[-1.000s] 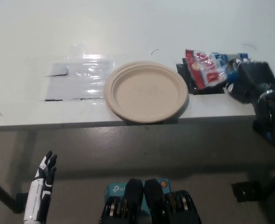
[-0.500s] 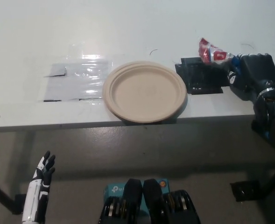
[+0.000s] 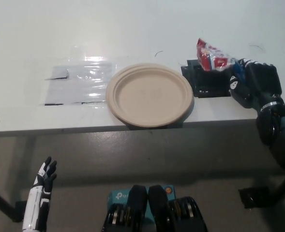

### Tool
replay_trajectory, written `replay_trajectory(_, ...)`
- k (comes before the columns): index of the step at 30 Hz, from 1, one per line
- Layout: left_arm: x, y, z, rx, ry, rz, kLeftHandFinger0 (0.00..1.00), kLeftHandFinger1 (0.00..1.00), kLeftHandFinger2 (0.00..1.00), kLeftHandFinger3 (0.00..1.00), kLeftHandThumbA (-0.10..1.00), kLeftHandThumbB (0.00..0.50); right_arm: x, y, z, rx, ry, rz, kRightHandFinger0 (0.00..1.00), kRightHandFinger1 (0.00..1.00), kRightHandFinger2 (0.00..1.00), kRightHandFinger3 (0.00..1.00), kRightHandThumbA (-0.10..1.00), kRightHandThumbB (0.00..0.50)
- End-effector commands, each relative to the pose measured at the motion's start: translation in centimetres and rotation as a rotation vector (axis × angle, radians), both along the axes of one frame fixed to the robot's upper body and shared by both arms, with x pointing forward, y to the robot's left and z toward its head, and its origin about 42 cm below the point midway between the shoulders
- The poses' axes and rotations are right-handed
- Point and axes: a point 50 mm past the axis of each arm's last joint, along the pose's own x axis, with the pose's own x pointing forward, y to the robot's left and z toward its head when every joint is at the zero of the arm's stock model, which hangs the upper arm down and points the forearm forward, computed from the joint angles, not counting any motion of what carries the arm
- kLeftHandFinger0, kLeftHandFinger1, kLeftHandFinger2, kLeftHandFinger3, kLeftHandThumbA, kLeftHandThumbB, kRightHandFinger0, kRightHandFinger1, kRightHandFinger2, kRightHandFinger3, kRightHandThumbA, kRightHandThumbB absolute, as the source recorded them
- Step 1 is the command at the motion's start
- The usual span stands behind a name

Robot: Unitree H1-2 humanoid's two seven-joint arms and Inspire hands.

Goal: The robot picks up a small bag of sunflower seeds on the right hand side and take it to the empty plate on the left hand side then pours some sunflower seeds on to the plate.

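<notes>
- White table (image 3: 132,29) fills the upper part of the view, its front edge running across the middle, with grey floor below.
- Left hand (image 3: 43,181), white, rests low at 7 o'clock, off the table, fingers spread and holding nothing.
- Clear plastic sheet (image 3: 79,84) lies flat at 10 o'clock, just beside the plate.
- Empty plate (image 3: 149,94) sits near the table's front edge, at centre.
- Black mat (image 3: 205,84) lies at 2 o'clock, touching the plate's right rim.
- Red-and-white seed bag (image 3: 211,55) is lifted above the mat.
- Right hand (image 3: 251,82), black, at 3 o'clock, has its fingers closed on the bag's right end.
</notes>
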Motion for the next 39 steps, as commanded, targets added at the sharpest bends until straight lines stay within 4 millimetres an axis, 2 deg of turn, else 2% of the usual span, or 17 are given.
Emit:
replay_trajectory(1,-0.2,0.4,0.6,0.017,-0.048,-0.012,1.00,1.00,1.00,1.00,1.00,0.009,0.7,1.2,2.4,0.113,-0.135,0.068,0.00,0.10,0.74,0.63,-0.10,0.085)
replay_trajectory(3,-0.2,0.4,0.5,0.008,-0.045,-0.011,1.00,1.00,1.00,1.00,1.00,0.010,0.7,1.4,2.6,0.127,-0.149,0.092,0.00,0.11,0.71,0.59,-0.10,0.065)
replay_trajectory(4,-0.2,0.4,0.5,0.009,-0.045,-0.009,1.00,1.00,1.00,1.00,1.00,0.010,0.7,1.5,2.6,0.128,-0.150,0.096,0.00,0.11,0.67,0.53,-0.10,0.045)
replay_trajectory(5,-0.3,0.4,0.5,0.011,-0.045,-0.008,1.00,1.00,1.00,1.00,1.00,0.013,0.7,1.6,2.7,0.129,-0.156,0.104,0.00,0.09,0.60,0.45,-0.10,0.050)
replay_trajectory(7,-0.2,0.3,0.6,0.019,-0.042,-0.011,1.00,1.00,1.00,1.00,1.00,0.019,0.8,1.7,3.0,0.125,-0.157,0.114,0.00,0.07,0.56,0.41,-0.10,0.079)
replay_trajectory(10,-0.2,0.3,0.6,0.019,-0.045,-0.010,1.00,1.00,1.00,1.00,1.00,0.007,1.0,1.7,3.3,0.118,-0.163,0.123,0.00,0.09,0.63,0.48,-0.10,0.104)
replay_trajectory(14,0.0,0.3,0.7,0.010,-0.052,-0.014,1.00,1.00,1.00,1.00,1.00,0.012,1.2,1.7,4.0,0.118,-0.173,0.140,0.00,0.08,0.63,0.48,-0.10,0.119)
replay_trajectory(15,-0.1,0.3,0.7,0.013,-0.052,-0.012,1.00,1.00,1.00,1.00,1.00,0.013,1.3,1.6,4.1,0.113,-0.167,0.140,0.00,0.09,0.64,0.49,-0.10,0.108)
replay_trajectory(19,0.1,0.4,0.9,0.025,-0.058,-0.011,1.00,1.00,1.00,1.00,1.00,0.000,1.4,1.5,4.7,0.115,-0.185,0.155,0.00,0.06,0.57,0.39,-0.10,0.071)
replay_trajectory(24,0.1,0.4,0.9,0.029,-0.058,-0.011,1.00,1.00,1.00,1.00,1.00,0.000,1.4,1.0,4.9,0.097,-0.194,0.161,0.00,0.12,0.62,0.40,-0.10,0.099)
replay_trajectory(27,0.0,0.4,0.8,0.028,-0.055,-0.010,1.00,1.00,1.00,1.00,1.00,0.001,1.3,0.9,4.9,0.090,-0.191,0.177,0.00,0.10,0.56,0.34,-0.10,0.095)
replay_trajectory(30,0.0,0.4,0.7,0.030,-0.052,-0.009,1.00,1.00,1.00,1.00,1.00,0.000,1.5,1.1,5.3,0.061,-0.205,0.199,0.00,0.09,0.55,0.34,-0.10,0.122)
replay_trajectory(33,0.0,0.4,0.7,0.026,-0.054,-0.011,1.00,1.00,1.00,1.00,1.00,0.000,1.5,1.4,5.8,0.043,-0.229,0.225,0.00,0.09,0.59,0.40,-0.10,0.144)
replay_trajectory(35,0.1,0.4,0.9,0.026,-0.057,-0.010,1.00,1.00,1.00,1.00,1.00,0.003,1.7,1.8,6.2,0.022,-0.235,0.243,0.00,0.15,0.70,0.52,-0.10,0.127)
replay_trajectory(37,0.2,0.4,0.9,0.030,-0.059,-0.011,1.00,1.00,1.00,1.00,1.00,0.006,1.8,2.2,6.5,0.014,-0.241,0.258,0.00,0.19,0.72,0.56,-0.10,0.115)
replay_trajectory(39,0.1,0.4,0.9,0.033,-0.056,-0.011,1.00,1.00,1.00,1.00,1.00,0.007,1.8,2.6,6.6,-0.001,-0.252,0.272,0.00,0.21,0.74,0.61,-0.10,0.127)
